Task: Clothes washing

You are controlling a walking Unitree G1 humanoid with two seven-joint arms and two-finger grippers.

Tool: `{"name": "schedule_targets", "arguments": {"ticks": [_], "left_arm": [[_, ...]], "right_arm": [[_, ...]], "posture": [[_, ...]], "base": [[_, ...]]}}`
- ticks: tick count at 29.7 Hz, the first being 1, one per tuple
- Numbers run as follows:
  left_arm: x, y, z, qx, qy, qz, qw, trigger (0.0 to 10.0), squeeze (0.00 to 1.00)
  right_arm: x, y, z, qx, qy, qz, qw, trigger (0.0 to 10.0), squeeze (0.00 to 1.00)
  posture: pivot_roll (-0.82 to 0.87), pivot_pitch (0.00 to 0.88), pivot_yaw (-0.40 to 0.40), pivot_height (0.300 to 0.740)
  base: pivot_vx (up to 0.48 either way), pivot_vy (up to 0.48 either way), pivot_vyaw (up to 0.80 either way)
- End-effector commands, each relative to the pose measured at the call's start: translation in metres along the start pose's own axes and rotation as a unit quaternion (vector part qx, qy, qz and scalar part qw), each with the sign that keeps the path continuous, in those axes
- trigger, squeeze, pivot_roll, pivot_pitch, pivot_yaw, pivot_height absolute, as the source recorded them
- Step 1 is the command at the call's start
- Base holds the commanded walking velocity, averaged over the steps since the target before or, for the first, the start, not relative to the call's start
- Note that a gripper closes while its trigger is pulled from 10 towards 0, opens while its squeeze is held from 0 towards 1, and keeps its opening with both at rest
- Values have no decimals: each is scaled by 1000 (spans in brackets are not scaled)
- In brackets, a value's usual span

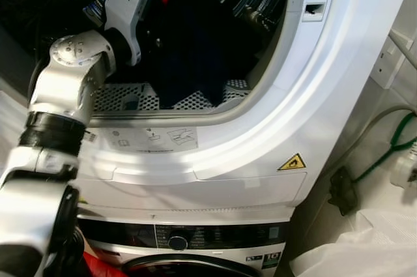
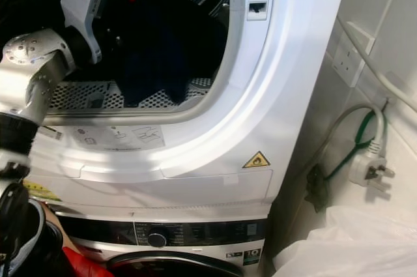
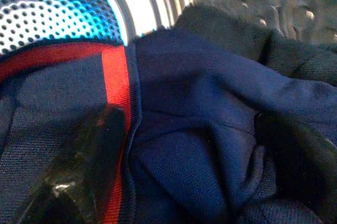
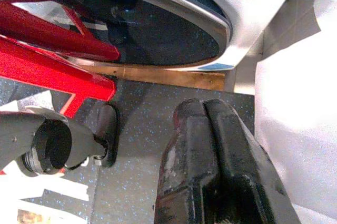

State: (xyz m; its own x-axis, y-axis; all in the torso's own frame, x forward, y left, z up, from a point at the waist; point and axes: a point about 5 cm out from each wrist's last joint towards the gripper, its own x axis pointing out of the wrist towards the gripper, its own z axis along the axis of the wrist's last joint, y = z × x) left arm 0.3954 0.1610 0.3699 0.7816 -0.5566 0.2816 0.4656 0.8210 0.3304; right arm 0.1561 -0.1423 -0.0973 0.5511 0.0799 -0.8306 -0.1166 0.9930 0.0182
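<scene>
1. The left arm [image 1: 71, 75] reaches through the open door ring of the upper machine [image 1: 273, 140], a dryer stacked on a washer [image 1: 195, 241]; its gripper [image 3: 179, 171] is deep in the drum [image 3: 52, 8].
2. Seen from the left wrist, the two black fingers [image 3: 95, 155] stand spread apart, pressed into a navy garment [image 3: 200, 108] with a red stripe [image 3: 113, 92]. Cloth bunches between them, but they have not closed on it.
3. The garment lies heaped in the drum, one dark fold draped over the perforated lip [image 1: 124, 98].
4. The right gripper [image 4: 216, 166] hangs low by the washer's door, over the floor [image 4: 152, 108], fingers pressed together and holding nothing.
5. The step appears to be taking hold of laundry in the drum. Next, the left fingers likely need to pinch a thick fold before drawing back through the opening.
</scene>
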Motion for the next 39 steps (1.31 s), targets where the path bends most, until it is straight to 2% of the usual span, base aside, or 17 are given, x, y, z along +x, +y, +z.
{"name": "schedule_targets", "arguments": {"ticks": [1, 3, 4, 5, 6, 7, 11, 18, 23, 24, 26, 27, 28, 31, 33, 35, 39], "left_arm": [[0, 5, -6, -4, 11, 19, 1000, 10000, 0], [6, 10, -8, -14, 11, 56, 998, 10000, 0], [6, 10, -8, -14, 11, 56, 998, 10000, 0], [10, 15, -11, -22, 16, 105, 994, 10000, 0], [10, 15, -11, -22, 16, 105, 994, 10000, 0], [10, 19, -11, -19, 20, 137, 990, 10000, 0], [10, 26, -1, -27, -3, 161, 987, 10000, 0], [9, 34, 10, 2, -5, 203, 979, 10000, 0], [7, 36, 6, 13, 12, 200, 980, 10000, 0], [6, 35, 3, 18, 22, 191, 981, 10000, 0], [9, 27, -1, 17, 29, 132, 991, 10000, 0], [9, 27, -1, 17, 29, 132, 991, 10000, 0], [12, 22, 1, 29, 21, 90, 995, 10000, 0], [13, 17, 10, 48, -9, 46, 998, 10000, 0], [13, 18, 14, 52, -22, 42, 997, 10000, 0], [10, 21, 31, 63, -72, 39, 995, 10000, 0], [6, 25, 45, 78, -112, 37, 990, 10000, 0]], "right_arm": [[0, 4, -2, 4, 2, 4, 1000, 10000, 0], [0, 4, -3, 1, 3, 6, 1000, 10000, 0], [0, 4, -3, 1, 3, 6, 1000, 10000, 0], [-1, 4, -5, 0, 4, 6, 1000, 10000, 0], [-1, 4, -5, 0, 4, 6, 1000, 10000, 0], [-2, 3, -7, 1, 5, 3, 1000, 10000, 0], [-4, -1, -13, 13, 6, -6, 1000, 10000, 0], [-7, -4, -23, 10, 16, -10, 1000, 10000, 0], [-6, -4, -21, 6, 13, -11, 1000, 10000, 0], [-6, -4, -20, 5, 13, -10, 1000, 10000, 0], [-5, -3, -18, 8, 9, -11, 1000, 10000, 0], [-5, -3, -18, 8, 9, -11, 1000, 10000, 0], [-5, -2, -17, 9, 7, -11, 1000, 10000, 0], [-5, 0, -17, 10, 7, -9, 1000, 10000, 0], [-5, 0, -17, 11, 7, -10, 1000, 10000, 0], [-5, -1, -15, 15, 6, -12, 1000, 10000, 0], [-4, -2, -14, 15, 6, -12, 1000, 10000, 0]], "posture": [[64, 0, 104, 740], [50, 0, 109, 740], [50, 0, 109, 740], [19, 0, 120, 740], [19, 0, 120, 740], [2, 0, 122, 740], [-17, 0, 123, 740], [-37, 0, 111, 740], [-26, 0, 106, 740], [-26, 0, 107, 740], [-24, 0, 107, 740], [-24, 0, 107, 740], [-24, 0, 107, 740], [-24, 0, 109, 740], [-24, 0, 111, 740], [-24, 0, 112, 740], [-21, 0, 111, 740]], "base": [[0, 0, 0], [0, 0, 0], [0, 0, 0], [0, 0, 0], [0, 0, 0], [0, 0, 0], [0, 0, 0], [0, 0, 0], [0, 0, 0], [0, 0, 0], [0, 0, 0], [0, 0, 0], [0, 0, 0], [0, 0, 0], [0, 0, 0], [0, 0, 0], [0, 0, 0]]}}
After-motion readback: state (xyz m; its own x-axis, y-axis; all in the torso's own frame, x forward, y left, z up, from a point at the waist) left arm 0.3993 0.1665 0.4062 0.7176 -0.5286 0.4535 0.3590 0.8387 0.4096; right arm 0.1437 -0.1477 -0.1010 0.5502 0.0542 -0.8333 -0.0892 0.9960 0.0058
